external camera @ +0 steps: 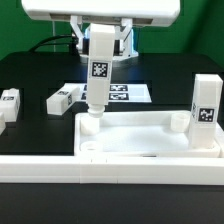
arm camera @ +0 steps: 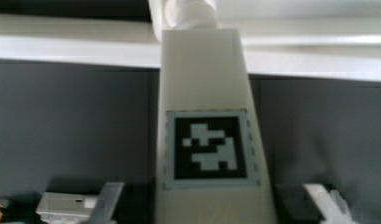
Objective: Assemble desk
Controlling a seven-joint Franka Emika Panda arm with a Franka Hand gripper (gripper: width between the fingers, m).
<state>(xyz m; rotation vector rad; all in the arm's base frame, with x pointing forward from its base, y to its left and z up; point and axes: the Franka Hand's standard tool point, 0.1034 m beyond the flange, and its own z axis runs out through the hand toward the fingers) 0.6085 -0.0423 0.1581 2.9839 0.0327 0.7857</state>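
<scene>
The white tray-like desk top lies near the front of the table. A white leg with a tag hangs nearly upright, tilted a little. Its lower end is in the air over the top's side on the exterior view's left. My gripper is shut on that leg's upper part. In the wrist view the leg fills the middle between the fingers of my gripper. Another leg stands upright on the top's corner at the exterior view's right. Two loose legs lie at the left.
The marker board lies flat behind the desk top. A long white rail runs along the front edge. The table surface is black.
</scene>
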